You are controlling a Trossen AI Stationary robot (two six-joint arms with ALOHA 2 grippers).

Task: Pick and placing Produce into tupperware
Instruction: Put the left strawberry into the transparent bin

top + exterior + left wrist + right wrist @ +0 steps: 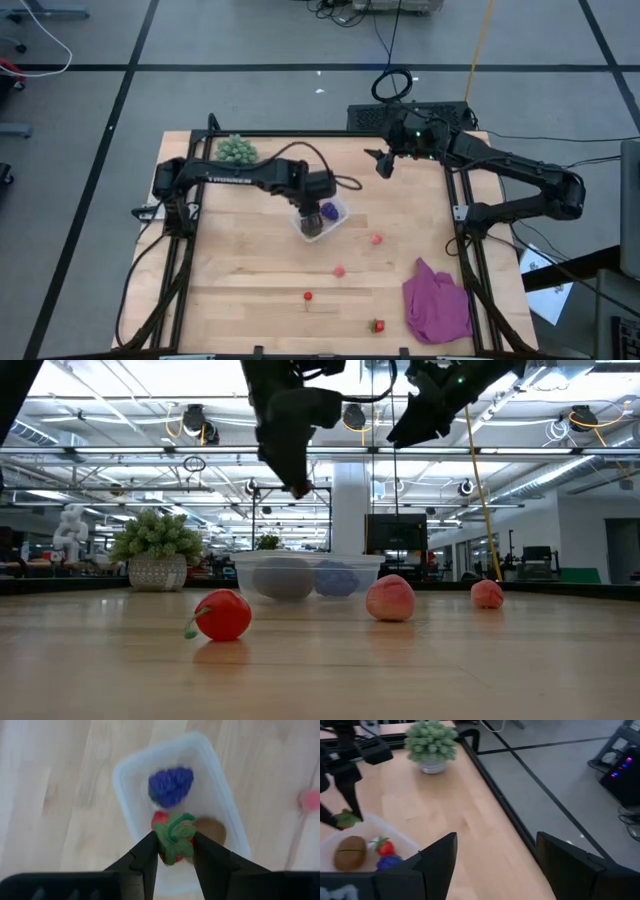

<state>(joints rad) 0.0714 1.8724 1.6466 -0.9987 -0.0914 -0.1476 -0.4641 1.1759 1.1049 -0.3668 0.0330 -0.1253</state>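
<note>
The left pincer point(175, 851) is held above the tupperware point(319, 216) near the worktop's point(250, 280) middle, clamped tight on a green-leafed red fruit point(175, 842). A purple cluster point(170, 785), a brown round fruit point(210, 831) and another red one are seen inside. The right pincer point(495, 865) is moving, partly open and empty at the far right edge.

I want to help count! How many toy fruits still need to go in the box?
Done: a purple cluster, a brown round fruit and a red one lie in the clear plastic tub. In hand: the left gripper holds a green-leafed fruit above it. Left: four small red and pink fruits on the table.
</note>
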